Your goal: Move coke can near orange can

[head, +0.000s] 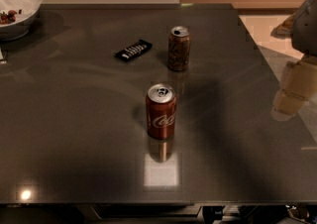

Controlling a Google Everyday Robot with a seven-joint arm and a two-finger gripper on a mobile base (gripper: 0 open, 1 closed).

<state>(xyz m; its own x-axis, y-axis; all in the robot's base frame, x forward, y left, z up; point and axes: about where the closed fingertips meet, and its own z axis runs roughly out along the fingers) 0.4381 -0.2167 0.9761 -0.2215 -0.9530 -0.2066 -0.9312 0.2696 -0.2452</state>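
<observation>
The coke can (161, 111) stands upright near the middle of the table (74, 134), ungrasped, so the task appears to sit at its opening step, the reach. The gripper (296, 86) hangs at the right edge of view over the table's side, well apart from both cans (it is wide open). The next move likely calls for crossing leftward to close on the red can, then carrying it farther back to set it just beside the upright orange can (179, 48) without nudging the black snack bar (133, 49).
</observation>
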